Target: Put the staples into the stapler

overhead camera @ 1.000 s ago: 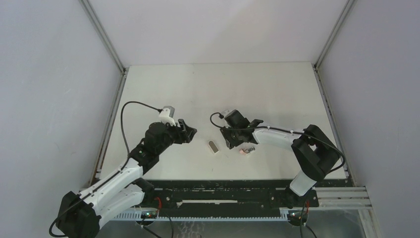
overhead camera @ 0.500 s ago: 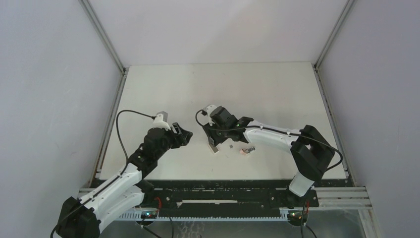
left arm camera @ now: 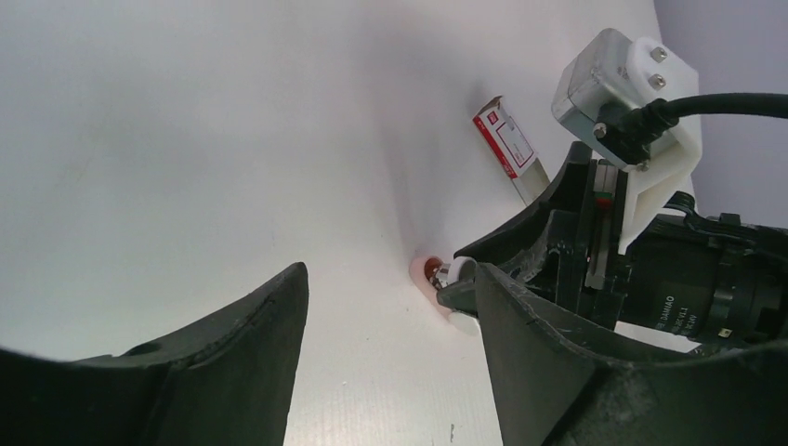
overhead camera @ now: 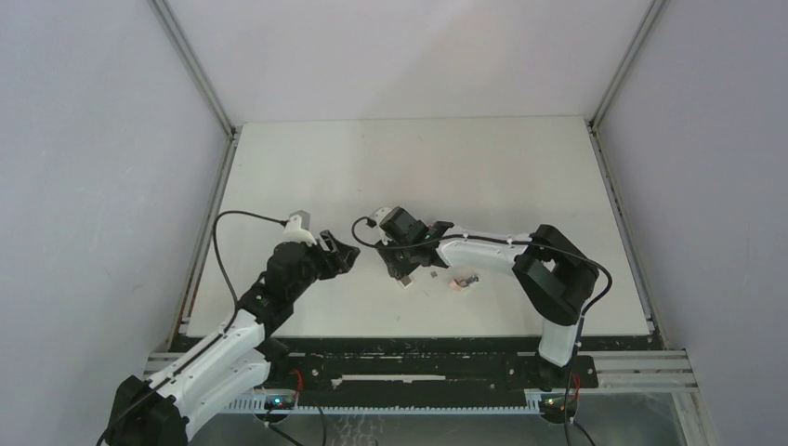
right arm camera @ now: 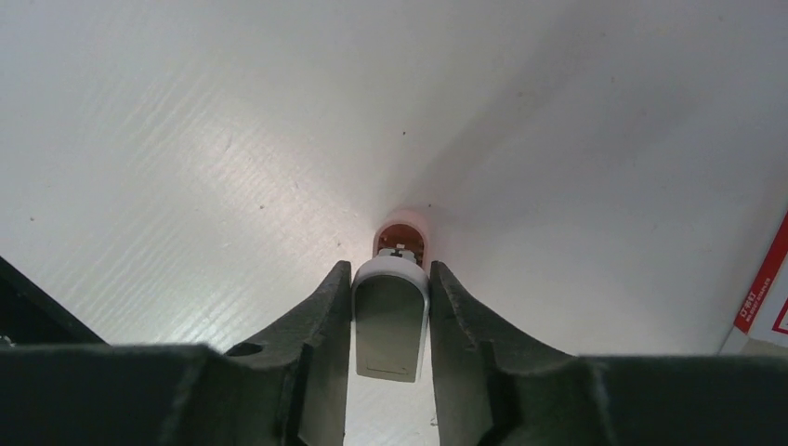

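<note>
A mini stapler (right arm camera: pixel 390 321), white-rimmed with a grey face and a pinkish-orange far end, lies on the white table (overhead camera: pixel 418 177). My right gripper (right arm camera: pixel 390 269) is shut on its two sides; in the top view the gripper (overhead camera: pixel 401 271) covers most of it. A small pinkish object with a grey metallic part lies to the right of the stapler; a separate box with a red-marked label (left arm camera: pixel 503 137) lies behind the stapler. The pinkish object shows in the top view (overhead camera: pixel 458 282). My left gripper (overhead camera: pixel 342 253) is open and empty, left of the stapler.
The red-labelled box touches the right edge of the right wrist view (right arm camera: pixel 768 295). A small dark speck (overhead camera: pixel 435 274) lies between stapler and pinkish object. Grey walls stand on three sides of the table.
My right gripper has moved left from beside the pinkish object to the stapler and closed on it. My left gripper has drawn back a little to the left.
</note>
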Tool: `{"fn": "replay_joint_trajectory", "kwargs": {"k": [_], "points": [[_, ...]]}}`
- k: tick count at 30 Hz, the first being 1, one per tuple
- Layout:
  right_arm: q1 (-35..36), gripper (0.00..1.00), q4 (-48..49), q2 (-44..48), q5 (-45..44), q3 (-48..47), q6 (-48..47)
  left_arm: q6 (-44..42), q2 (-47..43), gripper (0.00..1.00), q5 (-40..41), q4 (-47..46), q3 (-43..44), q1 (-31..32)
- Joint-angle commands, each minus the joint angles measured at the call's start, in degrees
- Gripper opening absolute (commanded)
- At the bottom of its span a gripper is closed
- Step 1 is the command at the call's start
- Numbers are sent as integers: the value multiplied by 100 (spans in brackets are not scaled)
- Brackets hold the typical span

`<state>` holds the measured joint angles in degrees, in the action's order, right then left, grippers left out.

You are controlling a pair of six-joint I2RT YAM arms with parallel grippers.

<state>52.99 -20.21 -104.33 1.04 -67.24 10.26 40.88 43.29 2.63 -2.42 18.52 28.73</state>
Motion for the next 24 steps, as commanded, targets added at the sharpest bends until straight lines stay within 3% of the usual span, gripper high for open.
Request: {"fn": "replay_joint_trajectory", "kwargs": {"k": [1, 4, 7, 17, 24], "points": [[51, 19, 52, 106, 102, -245, -94, 135, -174, 70, -74, -187, -112, -60], [41, 5, 126, 325, 224, -183, -121, 254, -267, 70, -218, -228, -91, -61], [16, 0, 587, 909, 472, 175, -173, 497, -337, 70, -592, -364, -60, -61], [-177, 0, 3217, 3213, 1619, 2364, -669, 1004, 12, 70, -2263, -774, 187, -61], [-193, 0, 3845, 3930, 1847, 2944, -850, 1066, 183, 71, -2945, -936, 490, 4]]}}
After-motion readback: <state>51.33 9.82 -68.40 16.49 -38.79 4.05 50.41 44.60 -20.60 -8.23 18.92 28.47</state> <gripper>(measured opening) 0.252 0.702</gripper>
